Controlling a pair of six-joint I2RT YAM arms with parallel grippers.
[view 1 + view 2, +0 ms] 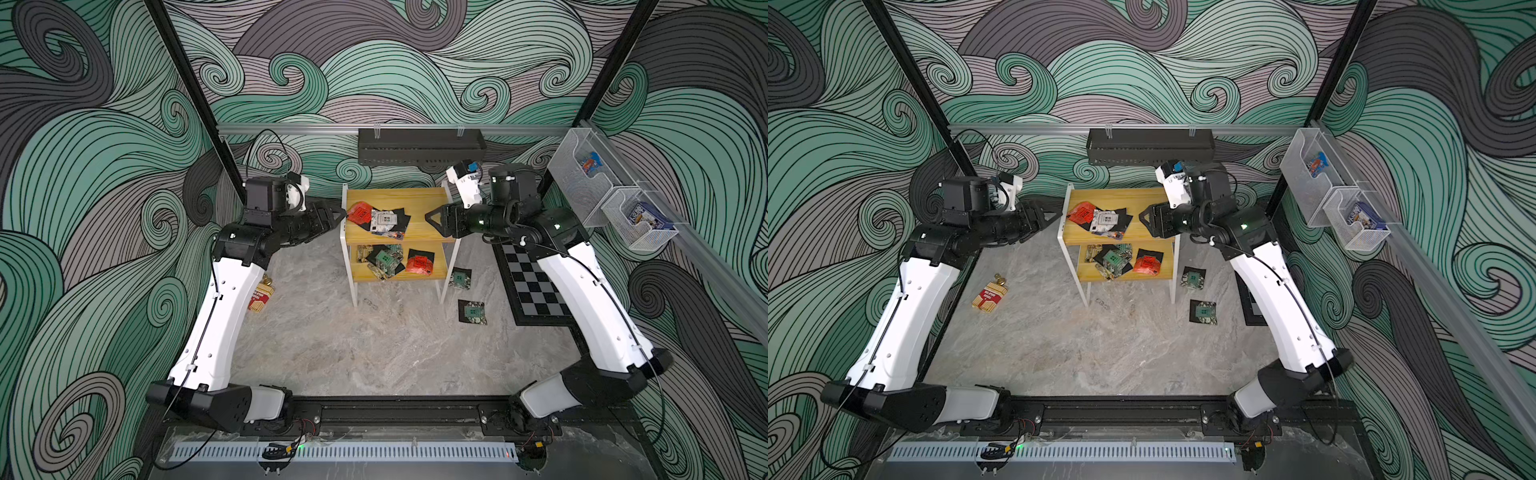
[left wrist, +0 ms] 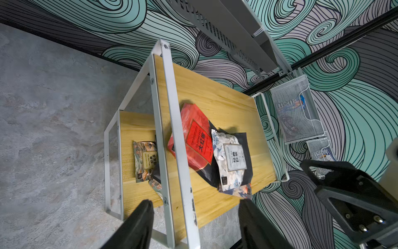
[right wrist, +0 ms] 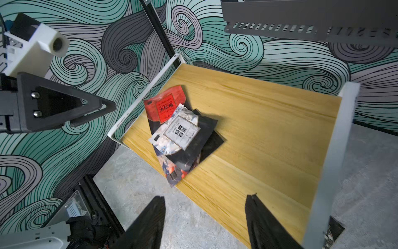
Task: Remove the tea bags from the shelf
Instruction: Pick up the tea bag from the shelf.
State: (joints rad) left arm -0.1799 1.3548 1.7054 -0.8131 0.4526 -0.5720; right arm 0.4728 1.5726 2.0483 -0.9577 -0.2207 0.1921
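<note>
Right now both of your grippers sit level with the top board of the shelf (image 1: 419, 197), one at each end, facing each other. The left gripper (image 2: 196, 201) is spread and empty, its tips just beside the white frame bar (image 2: 177, 120) at that end. The right gripper (image 3: 206, 196) is also spread, holding nothing, at the opposite end.

Most of the tea bags (image 1: 1106, 220) are not off yet. A loose overlapping pile lies on the top board, with a red tea bag (image 1: 359, 212) partly under a white tea bag (image 1: 384, 219). A second pile (image 1: 384, 259) sits on the lower board, and two loose bags (image 1: 472, 311) already lie on the table (image 1: 374, 353) beside the shelf's leg.

Three risks seem likely from here. The shelf looks light, so a left-hand reach that catches the frame bar could shove or tip it and spill everything. The bags are flat, slick and stacked, so a pinch may slip off or drag neighbours along. And with both arms aimed at one small pile, your grippers could meet over the board if you send them in together.
</note>
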